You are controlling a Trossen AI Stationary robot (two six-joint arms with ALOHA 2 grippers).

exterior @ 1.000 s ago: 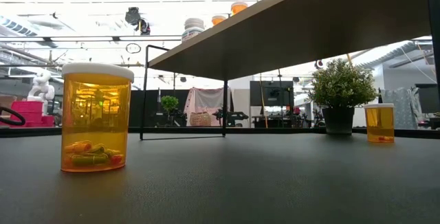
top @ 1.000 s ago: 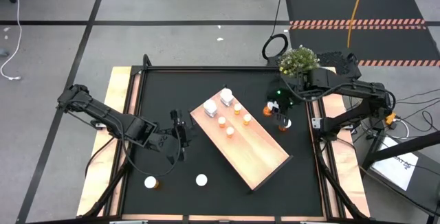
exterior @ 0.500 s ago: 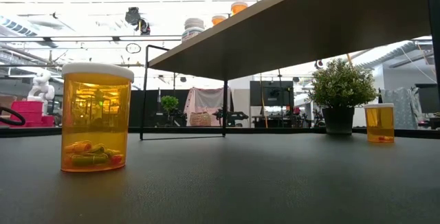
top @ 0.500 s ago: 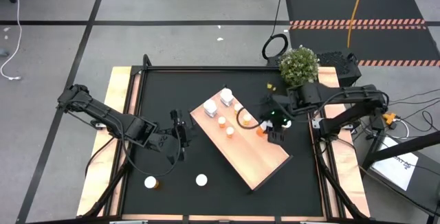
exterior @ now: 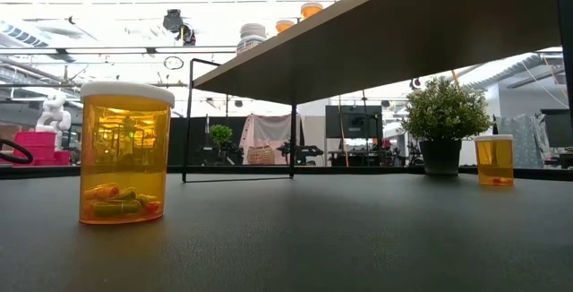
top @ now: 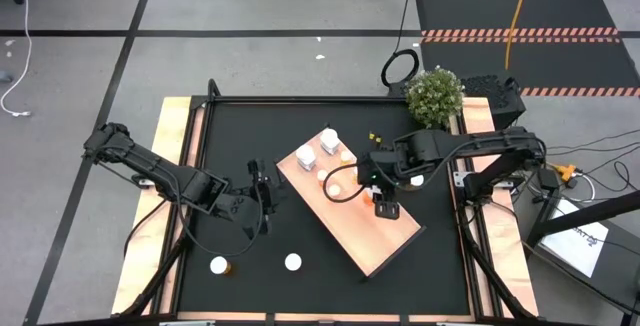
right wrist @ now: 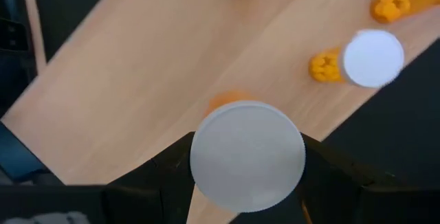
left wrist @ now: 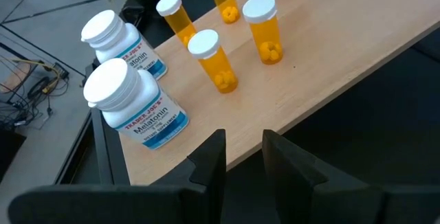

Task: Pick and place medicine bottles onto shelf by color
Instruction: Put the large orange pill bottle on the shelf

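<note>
The right gripper (right wrist: 247,157) is clamped on an orange bottle (right wrist: 247,154) with a round white cap, a finger on each side, and holds it over the shelf (top: 372,228) — the pale wood board raised at a slant on thin legs above the black mat (top: 230,131). In the high view this gripper (top: 381,199) sits over the middle of the board, just beside the orange bottles (left wrist: 213,60) already standing there. Two white bottles (left wrist: 129,99) stand at the board's far-left corner. The left gripper (left wrist: 242,157) waits low off the board's left edge, fingers slightly apart and empty. Two more bottles (top: 218,264) stand on the mat near the front edge, and another orange bottle (exterior: 493,159) beside the potted plant (top: 433,94)
</note>
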